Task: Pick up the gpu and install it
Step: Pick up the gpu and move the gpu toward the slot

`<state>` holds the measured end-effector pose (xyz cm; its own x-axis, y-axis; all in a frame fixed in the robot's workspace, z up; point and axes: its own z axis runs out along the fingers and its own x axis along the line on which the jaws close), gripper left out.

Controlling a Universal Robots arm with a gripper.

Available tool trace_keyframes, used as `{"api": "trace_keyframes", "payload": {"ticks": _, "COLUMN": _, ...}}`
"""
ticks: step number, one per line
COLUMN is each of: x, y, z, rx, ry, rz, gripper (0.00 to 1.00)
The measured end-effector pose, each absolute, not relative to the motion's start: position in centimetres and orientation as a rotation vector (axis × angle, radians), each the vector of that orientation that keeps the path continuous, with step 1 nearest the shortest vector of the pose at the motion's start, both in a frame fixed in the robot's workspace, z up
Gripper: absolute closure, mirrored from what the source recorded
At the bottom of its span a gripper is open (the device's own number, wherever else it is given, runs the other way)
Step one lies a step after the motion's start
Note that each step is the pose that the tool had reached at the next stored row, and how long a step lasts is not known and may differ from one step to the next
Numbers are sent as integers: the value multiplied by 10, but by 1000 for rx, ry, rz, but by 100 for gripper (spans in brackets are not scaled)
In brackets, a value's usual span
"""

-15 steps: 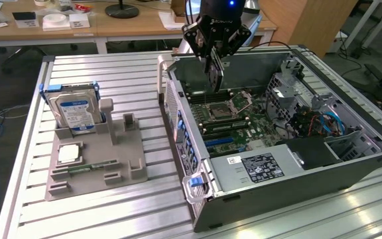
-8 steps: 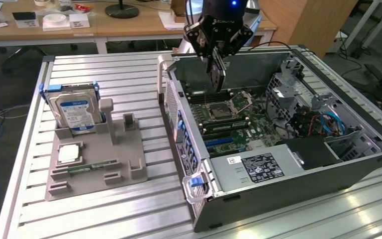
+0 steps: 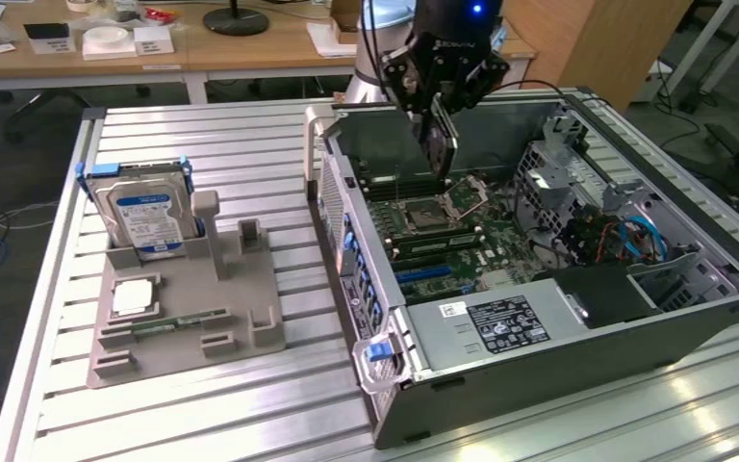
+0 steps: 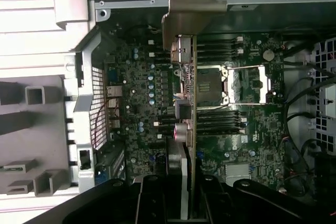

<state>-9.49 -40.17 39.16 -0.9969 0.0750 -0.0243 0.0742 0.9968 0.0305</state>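
My gripper point(image 3: 439, 104) is shut on the gpu point(image 3: 441, 144), a thin dark card that hangs edge-down over the open computer case point(image 3: 677, 327). The card sits above the motherboard point(image 3: 453, 226), near the CPU socket, and is not touching it. In the wrist view the gpu point(image 4: 192, 108) appears edge-on between my black fingers point(image 4: 152, 203), its silvery bracket point(image 4: 185, 3) at the far end toward the case's rear wall. Below it lies the green motherboard point(image 4: 142, 103).
A grey fixture point(image 3: 235, 308) on the slatted aluminium table, on the exterior view's left, holds a hard drive point(image 3: 149, 217), a memory stick point(image 3: 184, 322) and a small square chip point(image 3: 135, 296). The case holds a power supply point(image 3: 511, 322), a drive cage and blue cables point(image 3: 639, 236). Desks stand behind.
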Motion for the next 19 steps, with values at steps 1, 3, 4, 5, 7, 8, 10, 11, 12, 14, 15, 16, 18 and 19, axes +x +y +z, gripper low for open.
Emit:
{"api": "trace_keyframes", "payload": {"ticks": 1, "x": -93, "y": -402, "z": 391, "rx": 116, "ry": 3114, "rz": 44, "gripper": 71}}
{"api": "trace_keyframes", "payload": {"ticks": 3, "x": -85, "y": -403, "z": 390, "rx": 116, "ry": 3114, "rz": 42, "gripper": 71}}
{"api": "trace_keyframes", "payload": {"ticks": 4, "x": -80, "y": -403, "z": 390, "rx": 116, "ry": 3114, "rz": 42, "gripper": 71}}
{"api": "trace_keyframes", "payload": {"ticks": 5, "x": -75, "y": -403, "z": 390, "rx": 116, "ry": 3114, "rz": 42, "gripper": 71}}
{"api": "trace_keyframes", "payload": {"ticks": 7, "x": -66, "y": -403, "z": 389, "rx": 117, "ry": 3116, "rz": 41, "gripper": 71}}
{"api": "trace_keyframes", "payload": {"ticks": 8, "x": -62, "y": -403, "z": 389, "rx": 116, "ry": 3117, "rz": 41, "gripper": 71}}
{"api": "trace_keyframes", "payload": {"ticks": 10, "x": -53, "y": -403, "z": 388, "rx": 117, "ry": 3119, "rz": 41, "gripper": 71}}
{"api": "trace_keyframes", "payload": {"ticks": 11, "x": -48, "y": -403, "z": 388, "rx": 117, "ry": 3120, "rz": 41, "gripper": 71}}
{"api": "trace_keyframes", "payload": {"ticks": 12, "x": -44, "y": -403, "z": 388, "rx": 117, "ry": 3121, "rz": 41, "gripper": 71}}
{"api": "trace_keyframes", "payload": {"ticks": 14, "x": -34, "y": -403, "z": 387, "rx": 117, "ry": 3123, "rz": 41, "gripper": 71}}
{"api": "trace_keyframes", "payload": {"ticks": 15, "x": -30, "y": -403, "z": 386, "rx": 117, "ry": 3123, "rz": 41, "gripper": 71}}
{"api": "trace_keyframes", "payload": {"ticks": 16, "x": -26, "y": -403, "z": 386, "rx": 117, "ry": 3124, "rz": 41, "gripper": 71}}
{"api": "trace_keyframes", "payload": {"ticks": 18, "x": -16, "y": -403, "z": 384, "rx": 117, "ry": 3126, "rz": 41, "gripper": 71}}
{"api": "trace_keyframes", "payload": {"ticks": 19, "x": -12, "y": -403, "z": 383, "rx": 117, "ry": 3126, "rz": 41, "gripper": 71}}
